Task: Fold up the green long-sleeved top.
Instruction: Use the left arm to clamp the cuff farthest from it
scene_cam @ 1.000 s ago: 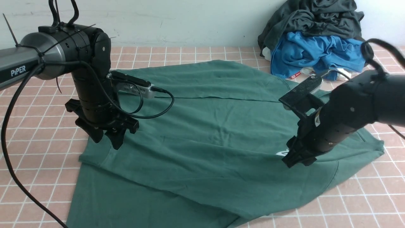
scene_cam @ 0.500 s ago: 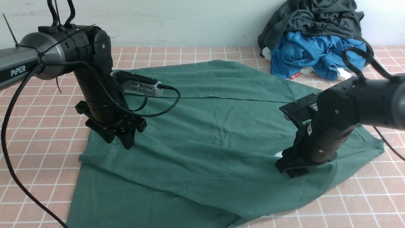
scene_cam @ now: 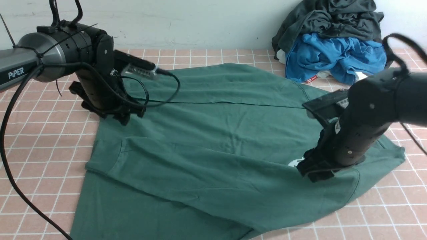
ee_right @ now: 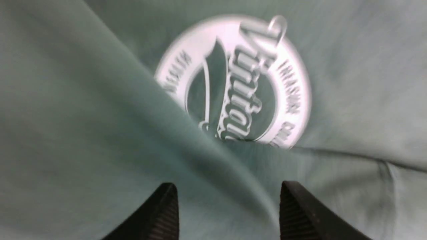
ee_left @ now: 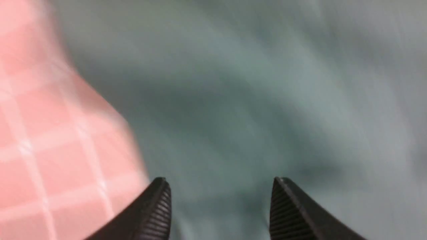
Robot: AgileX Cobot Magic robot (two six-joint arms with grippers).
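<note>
Green cotton fills the scene from the near edge to the middle, the top [scene_cam: 213, 133] lying on pale pink tile [scene_cam: 36, 160] with its near portion folded loosely over, perhaps to bring one side across the white chest logo [ee_right: 233, 80], which that fold partly covers. Over it the right gripper [ee_right: 230, 206] stands wide at the fold's edge and the left gripper [ee_left: 222, 203] wide above the left side, both probably placed to straighten or regrasp cloth. Its long axis seems to run left to right, though which way the neck points I cannot tell.
</note>
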